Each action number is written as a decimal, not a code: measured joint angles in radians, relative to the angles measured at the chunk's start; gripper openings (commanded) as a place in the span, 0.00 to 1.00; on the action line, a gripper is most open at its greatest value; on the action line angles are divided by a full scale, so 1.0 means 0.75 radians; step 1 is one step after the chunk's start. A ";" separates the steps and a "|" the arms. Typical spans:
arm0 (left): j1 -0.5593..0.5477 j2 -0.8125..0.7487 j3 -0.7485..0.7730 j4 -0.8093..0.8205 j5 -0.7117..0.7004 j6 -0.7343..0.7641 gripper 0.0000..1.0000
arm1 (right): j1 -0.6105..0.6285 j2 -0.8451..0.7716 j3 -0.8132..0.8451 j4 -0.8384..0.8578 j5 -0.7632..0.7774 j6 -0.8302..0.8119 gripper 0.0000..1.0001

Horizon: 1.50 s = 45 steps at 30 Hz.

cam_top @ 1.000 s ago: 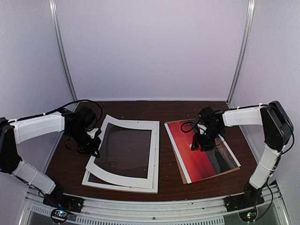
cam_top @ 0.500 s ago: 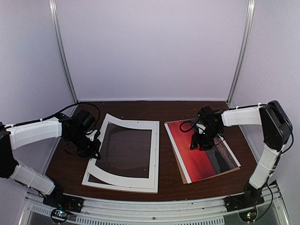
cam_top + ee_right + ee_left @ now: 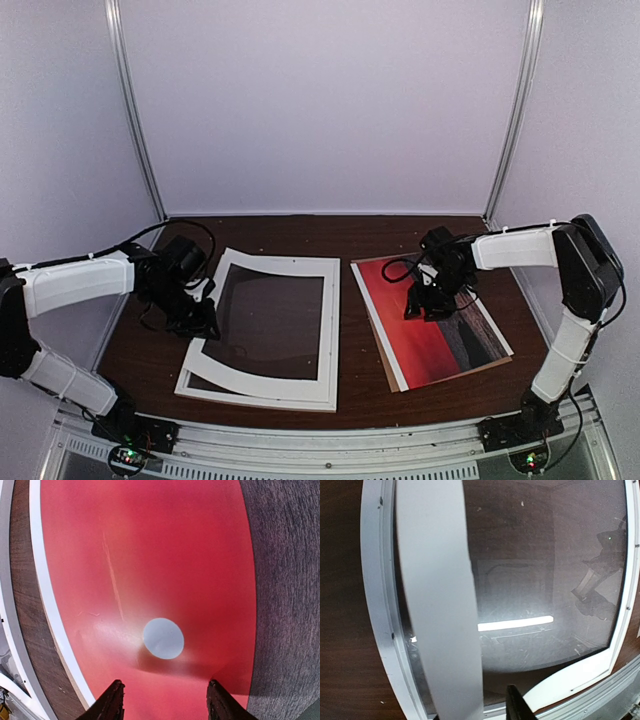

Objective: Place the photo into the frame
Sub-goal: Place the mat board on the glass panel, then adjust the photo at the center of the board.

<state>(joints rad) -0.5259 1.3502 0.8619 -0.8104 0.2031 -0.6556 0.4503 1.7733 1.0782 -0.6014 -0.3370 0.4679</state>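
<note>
The photo [image 3: 450,340], a red sunset print, lies flat at the right of the table on a brown backing board [image 3: 386,362]. My right gripper [image 3: 425,305] hovers low over it, open. In the right wrist view its fingertips [image 3: 113,700] straddle red sky [image 3: 150,555] just below the white sun [image 3: 163,638]. The white frame [image 3: 255,399] lies centre-left, with a wide paper mat [image 3: 250,377] askew on top and curled up at its left side. My left gripper [image 3: 200,315] is at that raised side, open. The mat strip [image 3: 440,605] stands between the jaws, with a gap to the one visible finger [image 3: 517,705].
The frame's rim [image 3: 372,580] and its scratched clear pane [image 3: 545,580] fill the left wrist view. A metal rail [image 3: 320,440] runs along the near table edge. White walls and two upright poles [image 3: 135,120] close in the back and sides.
The left jaws have parted from their shut hold on the mat's left edge, and the left arm has shifted slightly right. The right gripper has stayed still over the photo.
</note>
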 measured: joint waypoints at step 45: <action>0.192 0.482 0.284 -0.038 -0.286 0.300 0.94 | 0.144 -0.139 -0.003 -0.037 0.235 -0.045 0.73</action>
<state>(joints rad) -0.3817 1.7115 1.0748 -0.8387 -0.0113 -0.4309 0.5583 1.6688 1.0763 -0.6289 -0.1608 0.4339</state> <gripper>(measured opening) 0.942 0.709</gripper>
